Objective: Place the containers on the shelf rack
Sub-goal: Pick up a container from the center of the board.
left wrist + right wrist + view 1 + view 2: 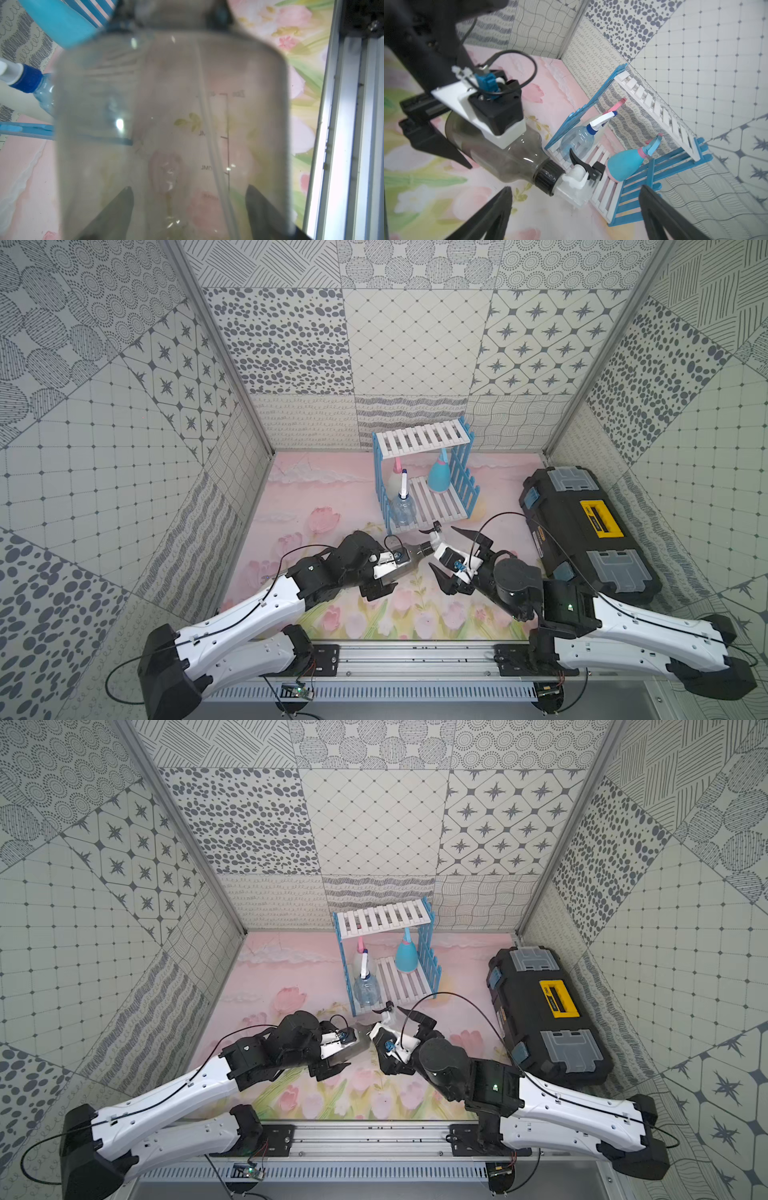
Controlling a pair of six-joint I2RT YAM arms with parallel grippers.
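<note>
My left gripper: clamped on the grey bottle, nozzle at the rack front edge.
My right gripper: spread wide, holding nothing.
Lower shelf: blue bottle, clear bottle, white bottle.

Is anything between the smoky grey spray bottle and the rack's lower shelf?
No: the spray head of the smoky grey bottle is at the front edge of the shelf rack, and the clear bluish bottle fills the front-left corner. Slats beside it are bare.
</note>
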